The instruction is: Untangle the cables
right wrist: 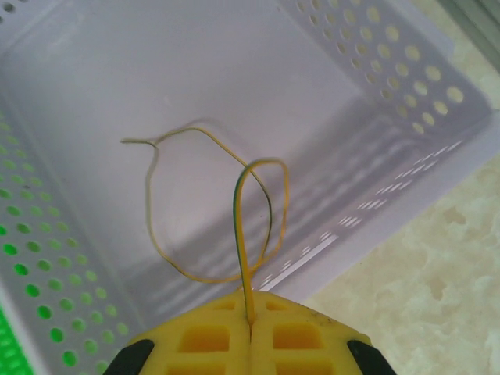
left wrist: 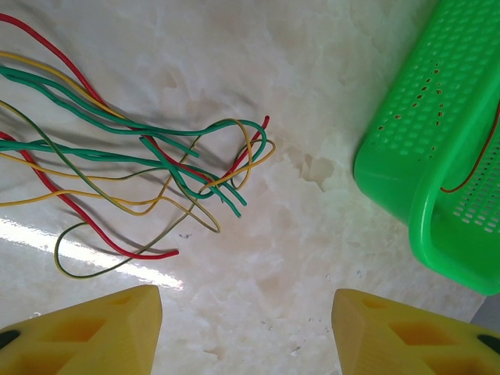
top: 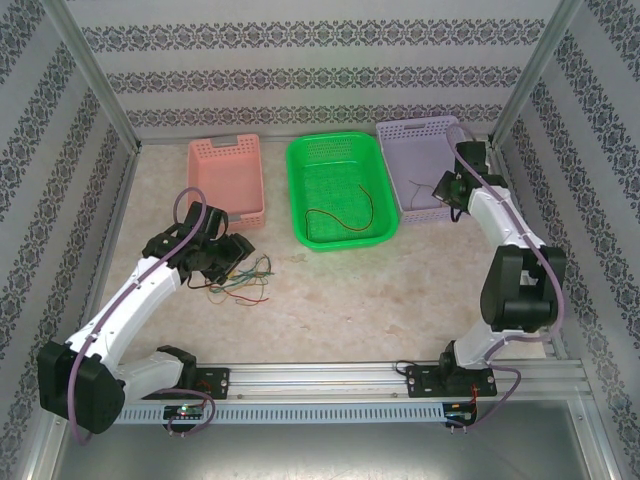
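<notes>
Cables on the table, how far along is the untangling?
Done: one red wire lies alone in the green basket. In hand: the right gripper is shut on a yellow-green wire hanging into the lavender basket. Left: a tangle of red, green and yellow wires on the table before the open left gripper.

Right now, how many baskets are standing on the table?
3. The pink basket stands far left, the green basket in the middle, the lavender basket far right, under the right gripper, which pinches a yellow-green cable. None seems hidden.
</notes>
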{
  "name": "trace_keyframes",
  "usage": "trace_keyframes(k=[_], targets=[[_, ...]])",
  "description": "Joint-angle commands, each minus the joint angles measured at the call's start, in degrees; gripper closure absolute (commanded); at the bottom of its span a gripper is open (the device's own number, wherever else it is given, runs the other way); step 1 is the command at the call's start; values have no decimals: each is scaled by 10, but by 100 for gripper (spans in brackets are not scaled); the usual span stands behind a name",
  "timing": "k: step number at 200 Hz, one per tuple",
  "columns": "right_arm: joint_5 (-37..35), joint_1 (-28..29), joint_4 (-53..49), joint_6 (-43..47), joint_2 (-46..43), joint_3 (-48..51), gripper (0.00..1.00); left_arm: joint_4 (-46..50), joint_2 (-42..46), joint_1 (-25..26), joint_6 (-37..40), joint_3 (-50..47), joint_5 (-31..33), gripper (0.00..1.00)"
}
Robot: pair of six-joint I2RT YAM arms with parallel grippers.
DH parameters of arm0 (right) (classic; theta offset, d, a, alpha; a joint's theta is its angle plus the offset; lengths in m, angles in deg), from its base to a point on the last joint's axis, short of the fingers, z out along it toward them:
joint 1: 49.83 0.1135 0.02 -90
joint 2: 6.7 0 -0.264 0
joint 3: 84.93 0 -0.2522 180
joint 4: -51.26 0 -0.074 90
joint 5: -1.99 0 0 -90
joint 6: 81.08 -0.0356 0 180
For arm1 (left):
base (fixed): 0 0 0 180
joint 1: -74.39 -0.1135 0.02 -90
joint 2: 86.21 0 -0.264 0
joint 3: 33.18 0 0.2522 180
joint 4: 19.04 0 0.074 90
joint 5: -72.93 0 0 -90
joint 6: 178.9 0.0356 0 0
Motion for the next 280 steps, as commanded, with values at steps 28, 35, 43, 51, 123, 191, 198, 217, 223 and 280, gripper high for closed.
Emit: trace_keyframes(k=[28, 35, 43, 51, 123, 191, 198, 217, 223, 280], targets=[[26, -15, -25, 5, 110, -186, 100, 5, 26, 7, 7, 5, 2, 40], [27, -17, -30, 5, 125, -214, 100, 5, 29, 7, 6, 3, 2, 40], [32, -18, -31, 6, 137, -239, 100, 8, 32, 8, 3, 1, 5, 40], [36, -19, -26, 10, 145, -256, 100, 9, 36, 9, 0, -2, 8, 40], [63, -22, -43, 20, 128, -207, 65, 58, 29, 5, -33, -16, 51, 35], [4, 139, -41, -10, -165, 1, 52, 44, -72, -88, -6, -46, 24, 37], [-2, 183, -47, -11, -185, 20, 51, 23, -80, -101, -13, -52, 13, 37], [6, 295, -48, -43, -222, 77, 52, -26, -116, -117, -38, -61, -11, 39], [12, 328, -42, -56, -230, 94, 52, -38, -130, -118, -49, -62, -18, 41], [100, 506, 27, -70, -188, 150, 49, -99, -203, -111, -63, -69, -46, 98]])
